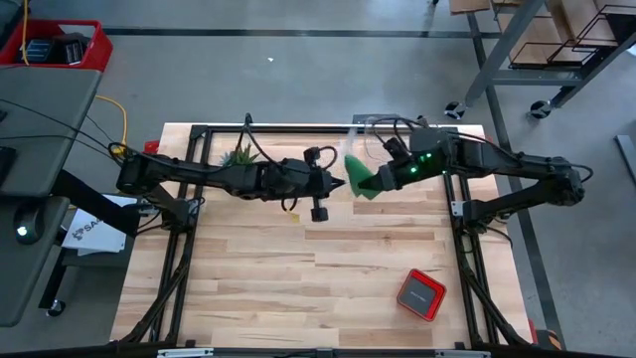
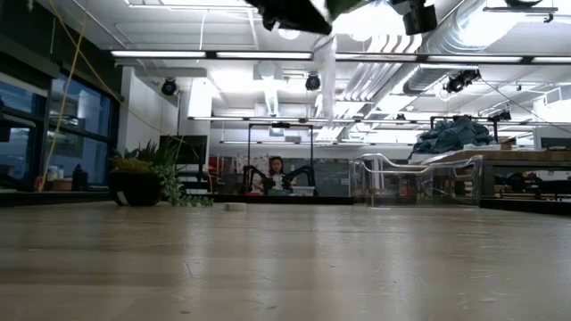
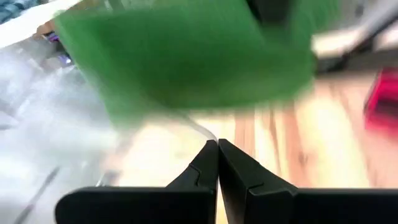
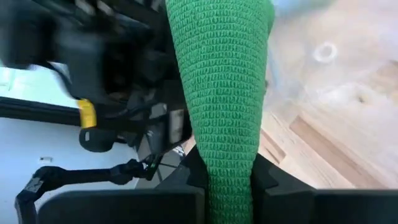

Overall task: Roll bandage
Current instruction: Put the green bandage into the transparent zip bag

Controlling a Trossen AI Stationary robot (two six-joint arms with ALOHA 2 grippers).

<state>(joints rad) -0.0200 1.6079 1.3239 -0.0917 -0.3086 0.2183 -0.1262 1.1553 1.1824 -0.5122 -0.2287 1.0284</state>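
Observation:
The bandage (image 1: 361,177) is a bright green knitted band held up in the air over the far middle of the table, with my right gripper (image 1: 384,180) shut on it. In the right wrist view the bandage (image 4: 221,93) runs out from between the fingers and widens. My left gripper (image 1: 339,185) is shut and points at the bandage from the table's left, just short of it. In the left wrist view its shut tips (image 3: 217,149) hold a thin white strand, and the bandage (image 3: 186,56) shows as a blurred green sheet beyond them. My right gripper pinches the band (image 4: 229,180) between its two fingers (image 4: 268,177). The band lies lengthwise along the fingers and sticks out well past their tips. The fingers come from the table's right, slanting a little downward. The bandage is lifted clear of the table.
A red box (image 1: 420,294) lies near the front right. A small potted plant (image 1: 238,156) stands at the far left and a crinkly clear plastic bag (image 1: 381,129) at the far edge. A small white ring (image 2: 235,207) lies on the wood. The middle of the tabletop (image 1: 298,259) is bare.

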